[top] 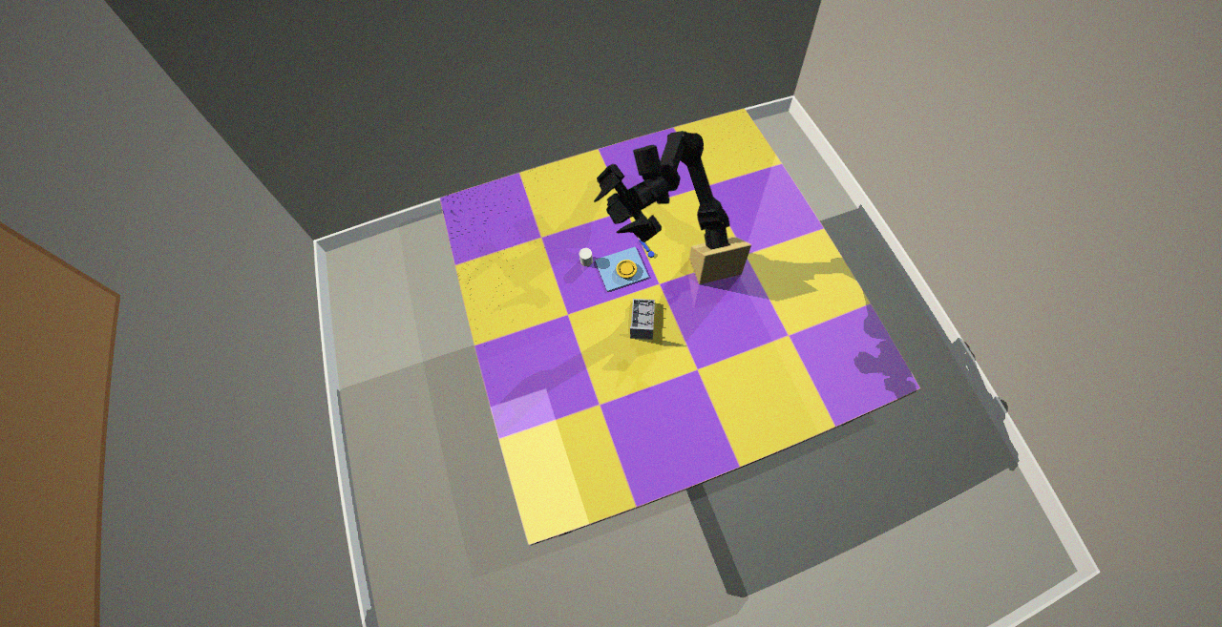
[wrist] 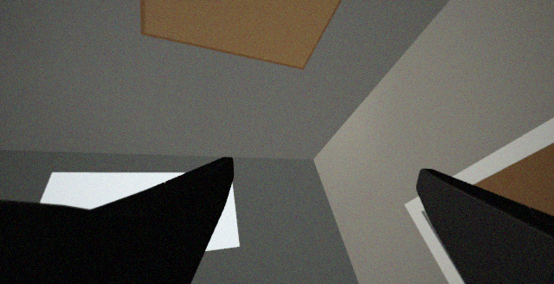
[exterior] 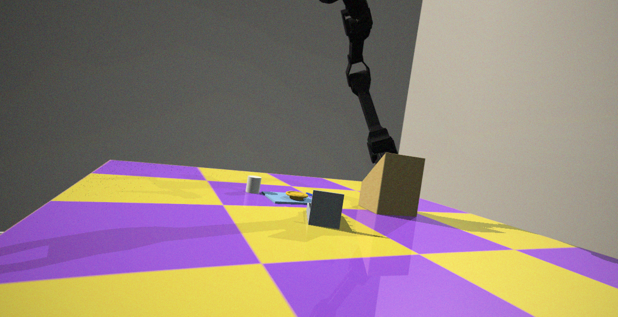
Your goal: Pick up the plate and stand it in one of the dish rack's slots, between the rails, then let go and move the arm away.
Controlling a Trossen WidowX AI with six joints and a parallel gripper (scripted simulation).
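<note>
The yellow round plate lies flat, raised slightly above the light-blue board; what is directly under it is hard to make out. The small dark-grey dish rack stands nearer the front, with thin rails and slots visible on its light top in the top view. No plate stands in it. My gripper is open and empty, raised high above the table. The wrist view shows only walls, a bright panel and brown panels between and around the fingers, with neither plate nor rack in it.
The light-blue board lies under the plate. A white cylinder stands at its left. A small blue utensil lies at its right. A tan wedge-shaped block stands at the arm's base, right of the rack.
</note>
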